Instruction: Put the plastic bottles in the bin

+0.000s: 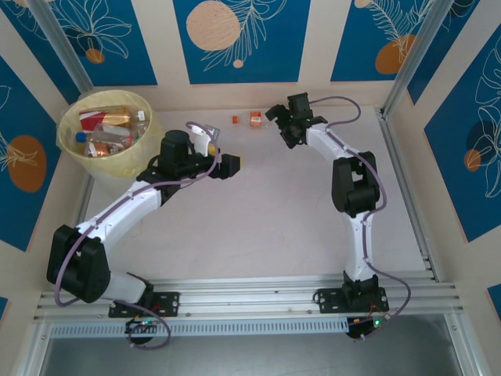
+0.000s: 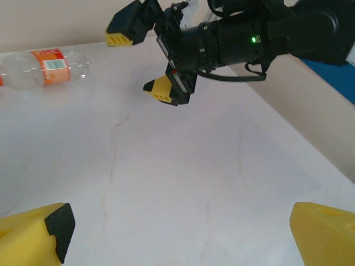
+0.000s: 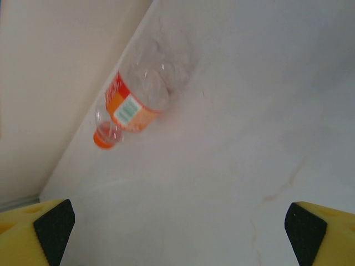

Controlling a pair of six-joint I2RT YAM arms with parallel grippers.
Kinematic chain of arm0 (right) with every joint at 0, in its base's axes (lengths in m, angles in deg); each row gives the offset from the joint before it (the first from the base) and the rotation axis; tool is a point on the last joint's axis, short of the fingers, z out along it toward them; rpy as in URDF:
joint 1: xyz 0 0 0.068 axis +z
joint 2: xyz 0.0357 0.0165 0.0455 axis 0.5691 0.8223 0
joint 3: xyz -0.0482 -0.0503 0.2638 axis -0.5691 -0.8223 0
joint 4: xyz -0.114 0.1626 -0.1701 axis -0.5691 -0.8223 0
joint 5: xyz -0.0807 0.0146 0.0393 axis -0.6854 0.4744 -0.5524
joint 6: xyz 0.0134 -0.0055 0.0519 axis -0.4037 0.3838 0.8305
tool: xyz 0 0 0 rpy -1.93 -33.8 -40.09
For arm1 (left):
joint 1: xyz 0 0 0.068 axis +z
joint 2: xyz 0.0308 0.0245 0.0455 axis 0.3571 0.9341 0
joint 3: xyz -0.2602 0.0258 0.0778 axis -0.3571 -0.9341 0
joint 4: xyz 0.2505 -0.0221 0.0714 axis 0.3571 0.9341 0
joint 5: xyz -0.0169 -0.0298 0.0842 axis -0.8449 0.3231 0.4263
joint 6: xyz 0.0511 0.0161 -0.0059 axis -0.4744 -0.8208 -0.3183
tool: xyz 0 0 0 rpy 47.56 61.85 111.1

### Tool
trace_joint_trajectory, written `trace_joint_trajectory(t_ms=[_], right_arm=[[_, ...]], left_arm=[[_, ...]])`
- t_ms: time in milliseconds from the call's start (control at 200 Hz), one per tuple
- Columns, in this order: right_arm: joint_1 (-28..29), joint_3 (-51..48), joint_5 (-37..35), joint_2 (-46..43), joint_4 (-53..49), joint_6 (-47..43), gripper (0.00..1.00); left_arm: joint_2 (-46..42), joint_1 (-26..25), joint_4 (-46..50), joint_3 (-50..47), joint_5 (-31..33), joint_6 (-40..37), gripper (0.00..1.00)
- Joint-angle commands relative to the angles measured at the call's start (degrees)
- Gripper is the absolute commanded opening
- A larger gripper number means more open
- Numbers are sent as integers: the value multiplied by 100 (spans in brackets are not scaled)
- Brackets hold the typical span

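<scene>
Bottles [image 1: 109,129] were seen piled inside the bin [image 1: 61,135]. One orange-labelled bottle [image 1: 252,117] lay on its side on the table [image 1: 258,227], well to the right of the bin and close along the back wall [image 1: 235,95]. Its long axis was set roughly parallel to that wall, with the orange cap [image 1: 234,118] turned toward the bin and the clear base turned away.

The right gripper [image 1: 282,125] was held just beyond that base, on the side away from the bin, its fingers spread wide and nothing between them. The left gripper [image 1: 231,166] was found between bin and bottle but nearer the front, likewise spread and empty.

The right arm was judged the nearer. In its wrist view the bottle lay ahead and to the left, slanted, so some turning of the wrist was thought necessary before the body could be clasped across its width.
</scene>
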Motion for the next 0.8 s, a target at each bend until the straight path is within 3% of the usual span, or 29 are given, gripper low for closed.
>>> trace_joint_trajectory(t_ms=[0,360,795], right_arm=[[-60,728,227,490,-249,788,100],[9,1797,1225,1951,764,2196,100],[123,3337,633,3488,1040,2665,96]], left_arm=[[-182,-16,-75,-147,544,-307,100],[-135,36,-290,-340,1189,-558,100],[107,173,-307,-304,1211,-636,100]])
